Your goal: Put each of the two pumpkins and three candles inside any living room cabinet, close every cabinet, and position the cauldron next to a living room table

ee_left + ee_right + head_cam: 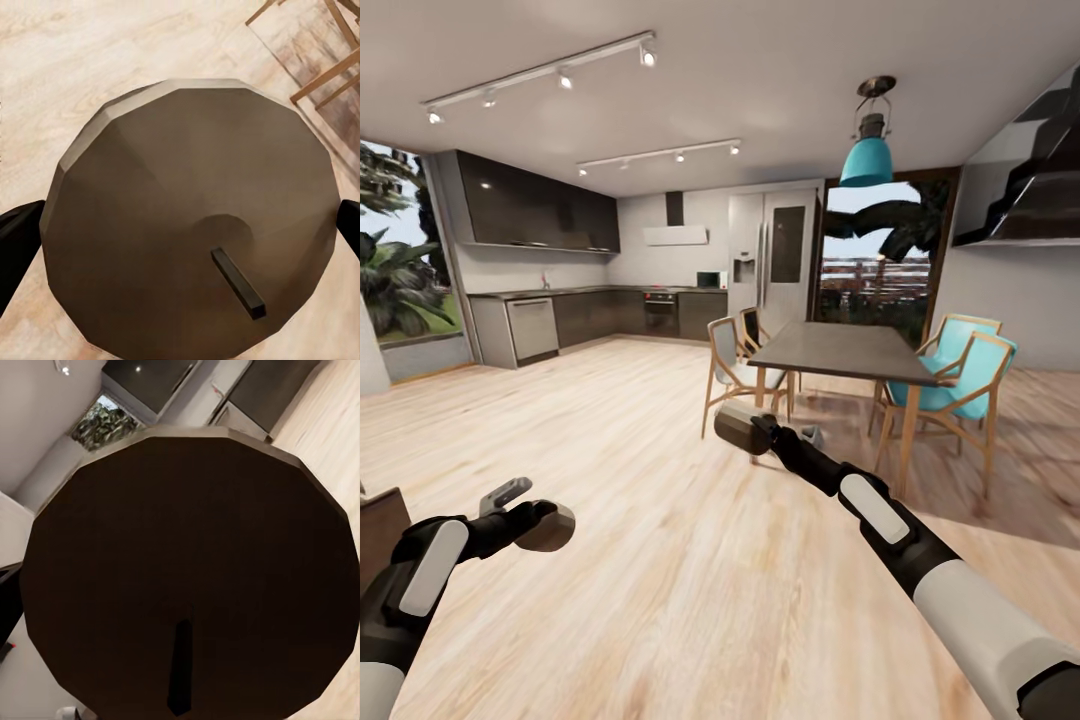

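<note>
Head view: the robot faces an open kitchen and dining area, both arms raised over a pale wood floor (610, 450). The left jaws (550, 527) pinch a candle (548, 530) low at the left; the right jaws (738, 428) pinch a second candle (737, 427) in front of a dark dining table (840, 352) ringed by chairs, two of them teal (960, 375). A dark brown corner at the left edge may be the cabinet (378, 530).

Left wrist view: the first candle's (187, 217) top and wick loom large, a black finger (16, 240) touching each side, above wood floor (112, 52) and chair legs.

Right wrist view: the second candle's (187, 577) shadowed top looms large, kitchen cupboards (150, 379) behind; finger contact is hidden here.
</note>
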